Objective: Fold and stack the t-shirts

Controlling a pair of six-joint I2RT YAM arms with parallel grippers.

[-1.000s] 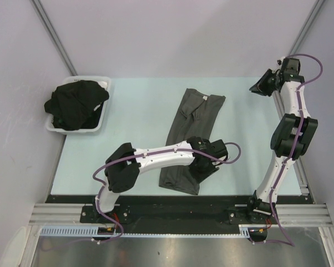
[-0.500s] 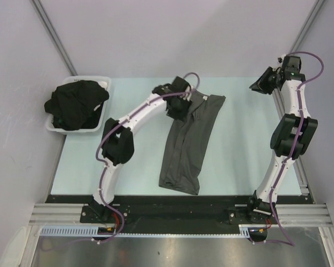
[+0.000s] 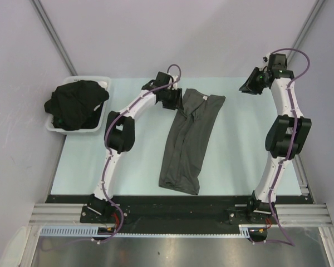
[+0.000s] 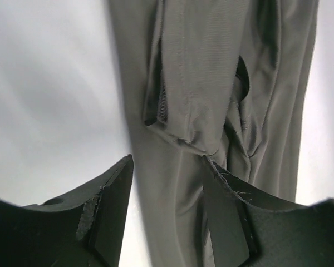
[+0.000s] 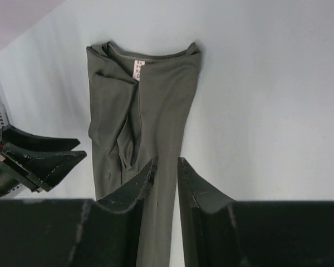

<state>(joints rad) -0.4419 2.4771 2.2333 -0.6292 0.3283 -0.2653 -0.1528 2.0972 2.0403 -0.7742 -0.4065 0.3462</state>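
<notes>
A charcoal grey t-shirt [image 3: 189, 139] lies folded into a long narrow strip in the middle of the table, collar end far. In the left wrist view it [image 4: 200, 67] fills the upper middle, creased. My left gripper [image 3: 171, 101] hovers open over the strip's far left edge, nothing between its fingers [image 4: 114, 194]. My right gripper [image 3: 249, 87] hangs raised at the far right, away from the cloth, its jaws a narrow gap apart and empty. From there the grey t-shirt [image 5: 150, 94] shows with its white neck label. Black t-shirts [image 3: 75, 103] lie heaped in the tray.
The white plastic tray [image 3: 104, 111] stands at the table's far left corner. The pale blue table [image 3: 239, 150] ends at grey walls behind and at both sides. The arm bases sit on a dark rail along the near edge.
My left arm has swung from the near end of the grey t-shirt up to its far left corner, its jaws opening wider. The right arm has shifted slightly left.
</notes>
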